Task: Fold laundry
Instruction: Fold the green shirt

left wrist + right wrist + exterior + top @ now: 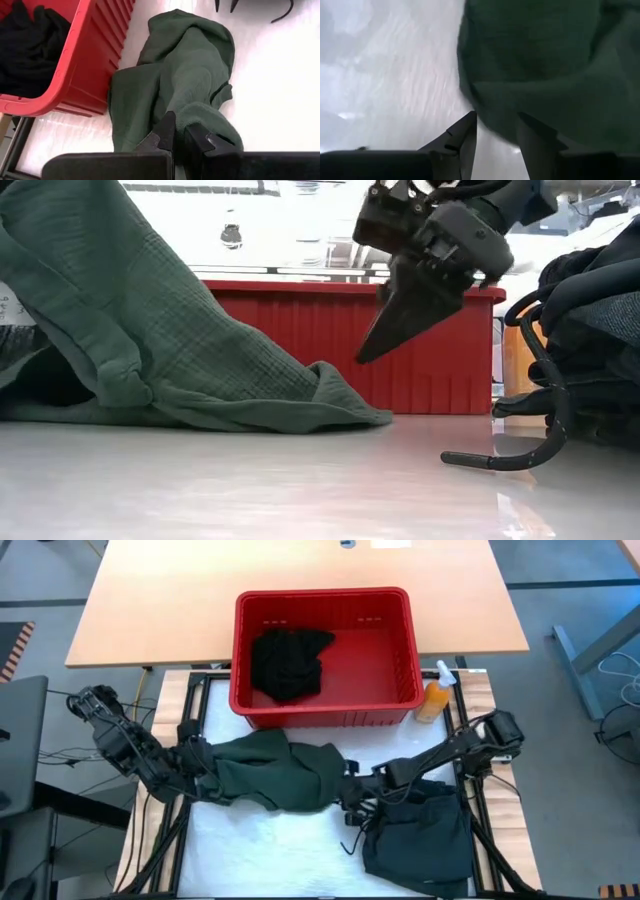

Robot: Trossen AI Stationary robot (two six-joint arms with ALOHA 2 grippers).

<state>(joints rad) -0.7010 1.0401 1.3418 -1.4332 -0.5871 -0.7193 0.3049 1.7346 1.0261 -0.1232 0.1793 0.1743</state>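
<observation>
While folding is under way: a stack is seen folded already.
Green shirt (275, 772): being held bunched mid-table by the left gripper (178, 137), clamped on it.
Right gripper (496, 131): being held apart at the shirt's edge.
Black garment (290, 662): waiting in basket (400, 690).
Dark pile (420, 835): lying folded beside the shirt.

Right gripper (495, 137) low over pale, shiny table surface (385, 75); two dark fingers (462, 135) parted, gap between them; dark green garment (545, 65) bunched just ahead of fingers, its rounded edge reaching into gap; whether cloth touches either finger unclear; bare surface beside garment.
</observation>
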